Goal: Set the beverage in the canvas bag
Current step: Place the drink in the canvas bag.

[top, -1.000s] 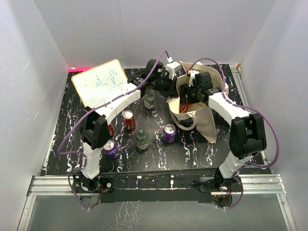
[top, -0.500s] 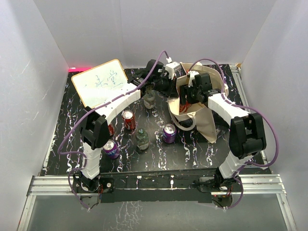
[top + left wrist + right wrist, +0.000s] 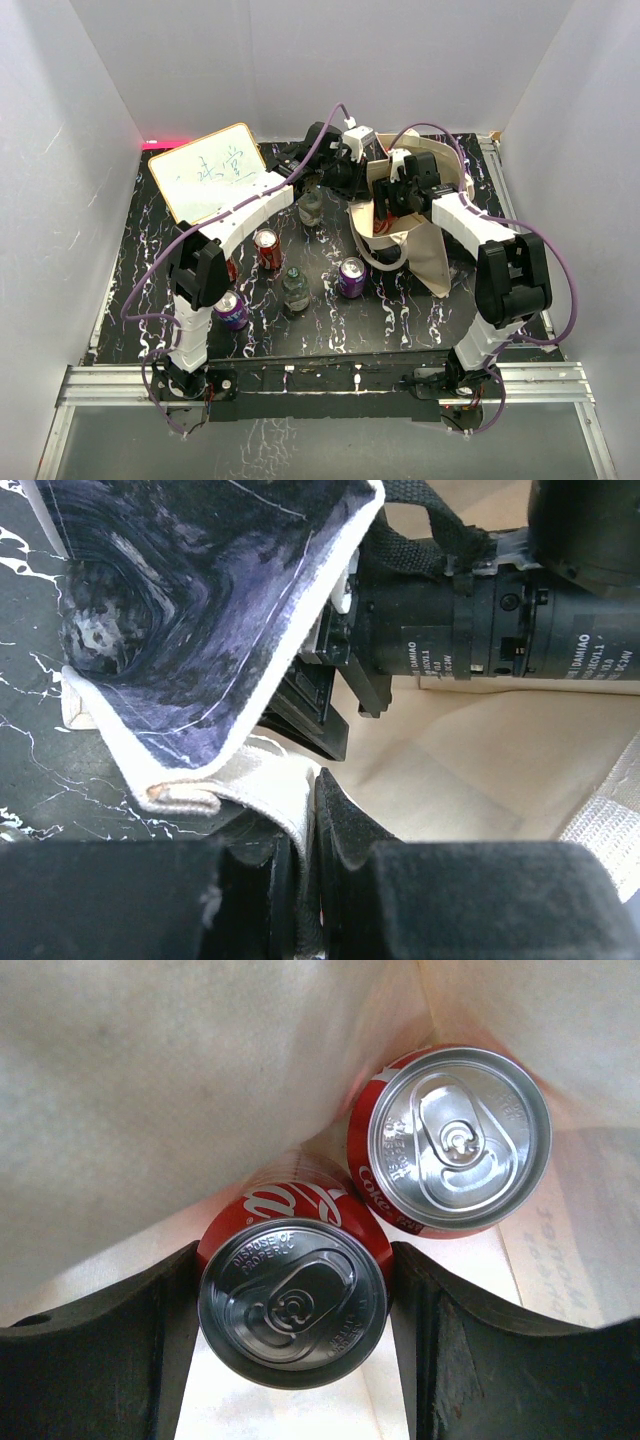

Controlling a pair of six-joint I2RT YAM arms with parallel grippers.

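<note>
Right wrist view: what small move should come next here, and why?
Probably open the right claw to release the red can: the can it grips is inside the canvas bag, beside a second can, while the left claw pinches the bag's rim open.

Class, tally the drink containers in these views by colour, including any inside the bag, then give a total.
Red cans: 4 (two inside the canvas bag, two on the table, one half hidden)
Purple cans: 2
Grey-green bottles: 2
Total: 8
</note>
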